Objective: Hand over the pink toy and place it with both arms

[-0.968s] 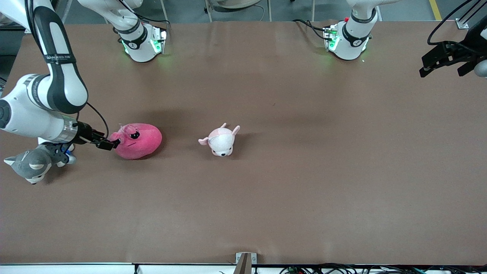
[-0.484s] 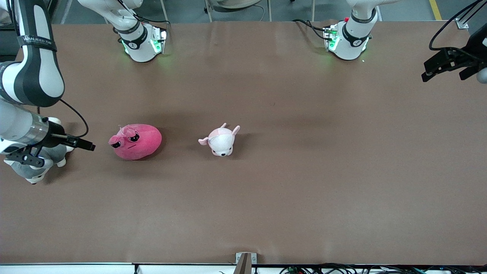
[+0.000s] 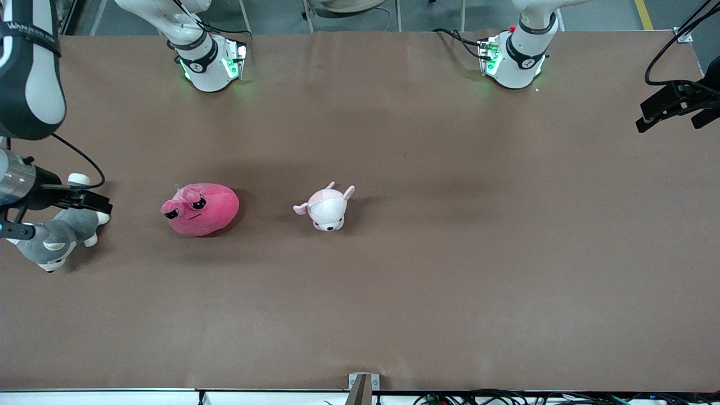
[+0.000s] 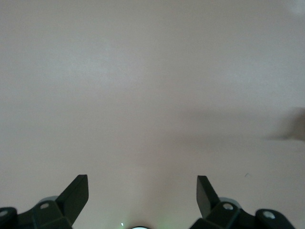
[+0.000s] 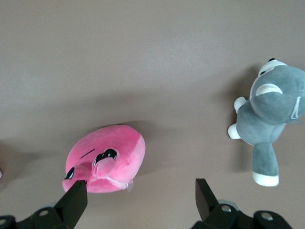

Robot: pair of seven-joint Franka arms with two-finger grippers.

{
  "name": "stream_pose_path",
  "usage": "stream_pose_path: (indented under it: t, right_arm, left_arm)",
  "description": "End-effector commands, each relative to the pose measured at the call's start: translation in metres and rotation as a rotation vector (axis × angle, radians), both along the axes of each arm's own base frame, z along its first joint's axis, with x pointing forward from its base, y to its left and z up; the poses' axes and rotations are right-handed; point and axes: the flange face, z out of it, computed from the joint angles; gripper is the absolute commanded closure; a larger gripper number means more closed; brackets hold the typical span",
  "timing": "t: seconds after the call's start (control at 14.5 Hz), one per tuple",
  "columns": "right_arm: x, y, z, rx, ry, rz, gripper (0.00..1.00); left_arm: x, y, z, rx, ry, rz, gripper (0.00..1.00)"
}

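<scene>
Right gripper (image 3: 53,216) withdrawn, pink toy (image 3: 201,208) facing right arm's end

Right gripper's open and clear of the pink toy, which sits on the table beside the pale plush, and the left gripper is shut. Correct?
Not quite: the left gripper is open, as the left wrist view shows. The right gripper is open and clear of the pink toy, beside the pale plush.

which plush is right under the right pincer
The grey plush, at the right arm's end of the table; the right pincer hangs over it, apart from the pink toy.
</scene>
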Motion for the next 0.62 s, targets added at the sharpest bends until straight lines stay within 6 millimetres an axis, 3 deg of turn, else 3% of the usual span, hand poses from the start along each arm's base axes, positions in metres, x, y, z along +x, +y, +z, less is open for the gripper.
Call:
stream_pose_path:
  t: [0.0, 0.14, 0.41, 0.55]
  right_arm:
    - [-0.003, -0.006, 0.035, -0.014, 0.004, 0.031, 0.0]
    - [-0.003, -0.009, 0.045, -0.014, -0.003, 0.095, 0.0]
    - [-0.003, -0.016, 0.044, -0.008, -0.004, 0.087, 0.0]
    - [-0.001, -0.008, 0.041, -0.017, 0.0, 0.1, 0.0]
  left_arm:
    - [0.001, -0.001, 0.0, 0.009, -0.009, -0.014, 0.0]
    - [0.001, -0.001, 0.001, 0.01, -0.01, -0.014, 0.0]
    - [0.0, -0.003, 0.001, 0.011, -0.012, -0.017, 0.0]
    - [0.0, -0.003, 0.001, 0.011, -0.012, -0.017, 0.0]
